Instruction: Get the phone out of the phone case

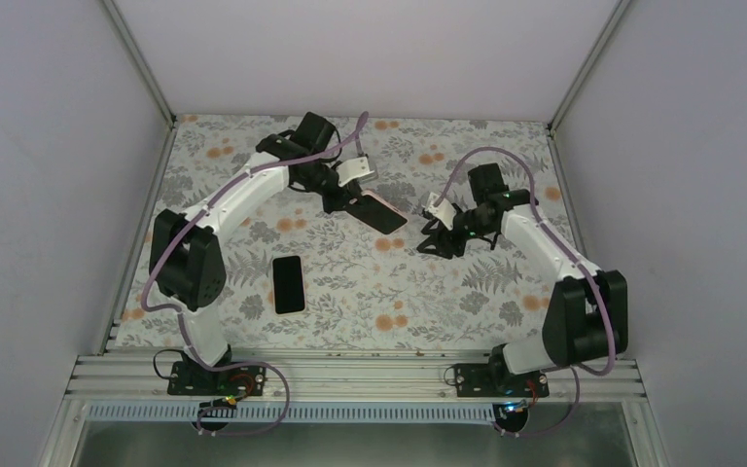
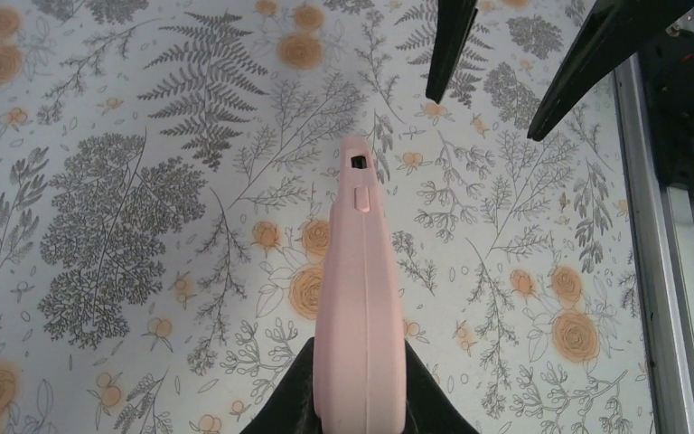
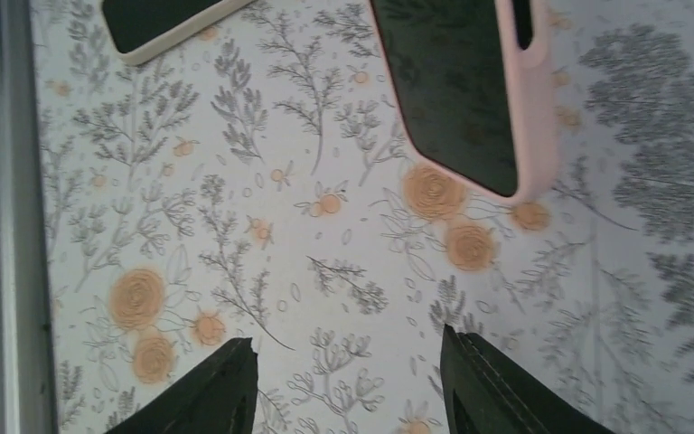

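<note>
Counting one phone [image 1: 289,284], one pink phone case [image 1: 374,209], two tools. Pinching phone case by one end in narrow left tool [image 1: 337,200], above the table [image 1: 370,292]. Finding right tool [image 3: 348,362] parted, empty, near its free end; phone flat on table, well apart from both.

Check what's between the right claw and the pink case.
Nothing but floral table cover. The right wrist view shows bare cloth from the right claw up to the pink case.

Desk [image 1: 399,287] with floral-print covering (grey ferns, orange blossoms); a dark phone [image 1: 289,284] lies flat, left of centre.
</note>
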You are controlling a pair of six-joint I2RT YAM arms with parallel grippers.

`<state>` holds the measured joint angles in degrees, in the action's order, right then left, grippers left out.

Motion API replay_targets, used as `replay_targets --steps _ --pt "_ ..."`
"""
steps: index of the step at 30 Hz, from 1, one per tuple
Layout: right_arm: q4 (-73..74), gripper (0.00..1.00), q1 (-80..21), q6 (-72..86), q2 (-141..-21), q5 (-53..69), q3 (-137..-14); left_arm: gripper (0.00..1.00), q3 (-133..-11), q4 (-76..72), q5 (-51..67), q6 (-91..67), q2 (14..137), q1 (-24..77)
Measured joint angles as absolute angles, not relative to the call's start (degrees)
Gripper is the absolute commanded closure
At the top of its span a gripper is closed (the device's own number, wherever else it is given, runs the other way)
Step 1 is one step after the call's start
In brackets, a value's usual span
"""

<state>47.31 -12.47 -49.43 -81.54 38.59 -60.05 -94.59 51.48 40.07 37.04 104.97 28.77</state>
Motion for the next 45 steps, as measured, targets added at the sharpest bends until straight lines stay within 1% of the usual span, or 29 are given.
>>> replay_targets --steps 4,9,13,17,22,27,31,39,45 --pt "48.29 0.47 -11.51 -52.25 -84.97 42.68 -60.84 0.91 -94.59 51.57 39.53 37.6 105.54 28.77" --pt "48.9 0.39 -8.4 -57.63 -86.59 47.86 -62.7 0.91 -94.59 52.42 39.68 39.2 105.67 28.91" --pt "47.9 0.39 -7.31 -62.63 -86.7 49.45 -62.08 0.91 -94.59 53.63 40.32 41.04 105.67 29.06" --pt "45.87 0.37 -7.31 -66.46 -86.7 50.59 -60.42 0.87 -93.6 53.8 41.52 43.55 105.47 29.3" --pt "46.61 0.38 -7.38 -71.57 -88.12 53.32 -60.95 0.87 -91.05 53.8 43.7 48.16 103.96 29.76" --pt "51.18 0.4 -7.4 -76.6 -93.25 55.16 -65.14 0.87 -88.97 53.65 46.44 52.27 100.47 29.8" --pt "55.44 0.41 -7.4 -79.88 -96.14 56.62 -67.46 0.87 -89.14 53.84 48.21 54.68 100.01 29.8" --pt "63.0 0.43 -7.4 -85.12 -96.84 58.72 -68.86 0.88 -89.14 54.52 48.64 56.38 100.14 29.8" --pt "65.8 0.43 -7.44 -86.8 -96.84 59.75 -68.93 0.88 -89.34 54.52 48.62 56.31 100.36 29.85"
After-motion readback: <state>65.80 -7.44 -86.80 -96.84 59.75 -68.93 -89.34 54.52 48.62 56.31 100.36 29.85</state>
